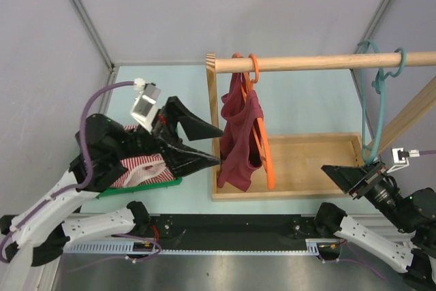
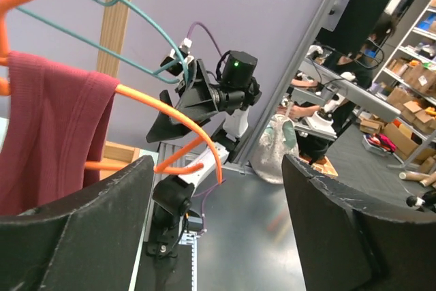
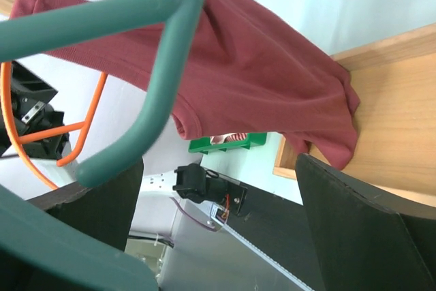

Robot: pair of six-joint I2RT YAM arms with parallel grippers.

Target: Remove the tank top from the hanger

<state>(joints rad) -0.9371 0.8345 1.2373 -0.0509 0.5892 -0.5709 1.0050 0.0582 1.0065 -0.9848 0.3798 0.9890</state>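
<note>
The maroon tank top (image 1: 240,134) hangs on an orange hanger (image 1: 268,161) hooked over the wooden rod (image 1: 320,63). My left gripper (image 1: 219,144) is open, and its tips reach the garment's left edge. In the left wrist view the tank top (image 2: 48,134) lies beyond the left finger (image 2: 75,230). There the orange hanger (image 2: 184,117) curves past the open gripper (image 2: 216,189), and nothing sits between the jaws. My right gripper (image 1: 334,172) is open, low on the right beside a teal hanger (image 1: 380,93). In the right wrist view the tank top (image 3: 259,66) spreads above the open gripper (image 3: 218,168).
A wooden rack base (image 1: 306,161) forms a shallow tray under the rod. The teal hanger (image 3: 157,100) crosses close in front of the right wrist camera. A green tray (image 1: 146,183) with a red-striped cloth (image 1: 139,167) lies under the left arm. Grey walls enclose the table.
</note>
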